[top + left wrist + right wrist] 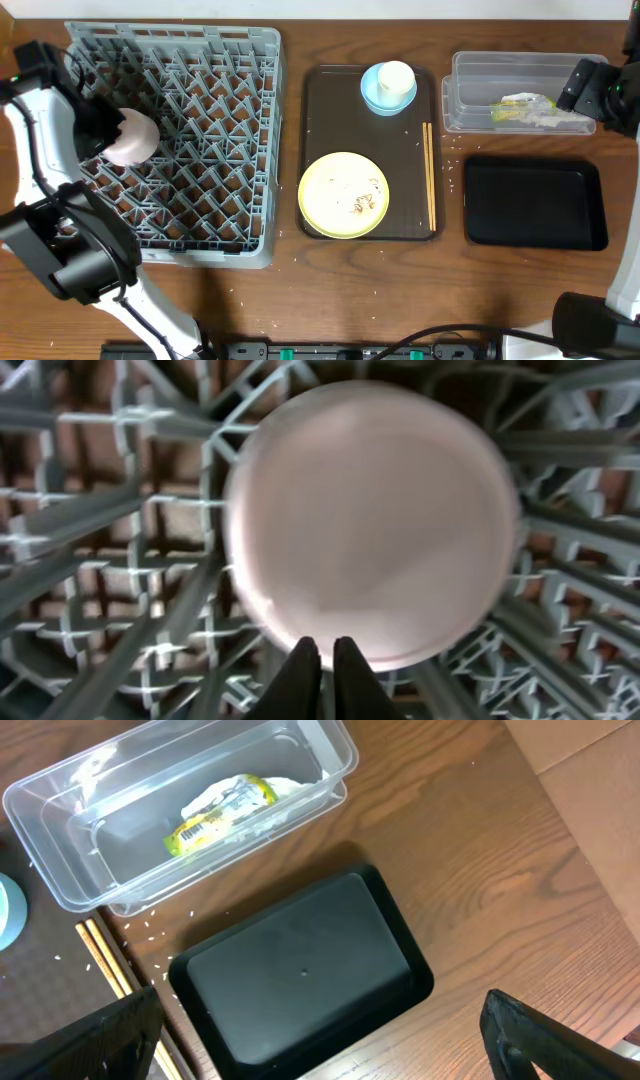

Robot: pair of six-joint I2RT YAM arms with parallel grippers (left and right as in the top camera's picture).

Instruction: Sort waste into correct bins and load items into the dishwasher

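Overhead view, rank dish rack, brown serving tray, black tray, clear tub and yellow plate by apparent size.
1. grey dish rack
2. brown serving tray
3. black tray and clear tub, too alike to rank
4. yellow plate

Left claw (pixel 327 660) is pinched together down in the dish rack (pixel 175 140) at the desk's (pixel 290 300) left end. The white bowl (pixel 132 137) sits right at its tips and pegs crowd every side, so straight up is my only way out. A narrow bare strip runs between the rack and the brown serving tray (pixel 318 150). Right claw (pixel 320 1010) is spread wide in free air by the far right corner, beside the clear tub (pixel 525 92). The tub's tall walls block any low sideways pass. The black tray (pixel 535 203) nearer me lies low and open from above.
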